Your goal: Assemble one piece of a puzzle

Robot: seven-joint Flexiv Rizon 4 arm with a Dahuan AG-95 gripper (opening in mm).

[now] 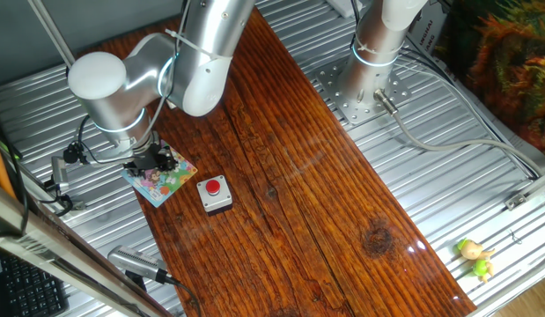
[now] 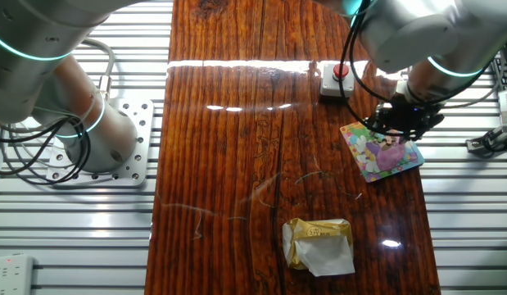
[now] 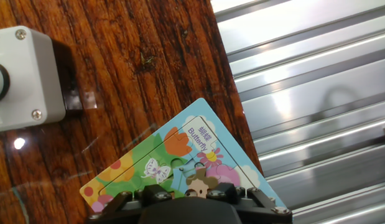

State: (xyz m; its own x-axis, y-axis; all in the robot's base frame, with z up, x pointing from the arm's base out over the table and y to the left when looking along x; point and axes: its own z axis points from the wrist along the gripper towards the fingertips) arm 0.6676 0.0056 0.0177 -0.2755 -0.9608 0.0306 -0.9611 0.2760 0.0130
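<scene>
Wooden table [image 1: 307,176] carries the puzzle [image 1: 160,182] at its left edge in one fixed view, w/ the arm [image 1: 158,70] over it. Pincer [image 1: 151,161] is low over the puzzle's far part; fingers hidden, so can't tell how open it is or whether it holds the piece, which isn't visible. Hand view: puzzle [image 3: 180,165] reads "Butterfly". Grey button box [image 1: 214,194] just right of puzzle. Crumpled wrapper [image 2: 319,244] well apart.

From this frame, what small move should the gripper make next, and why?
Probably press straight down a little: the gripper sits low over the puzzle, right at the board. The piece itself isn't visible and the fingertips are hidden, so whether it is seated can't be told.
</scene>
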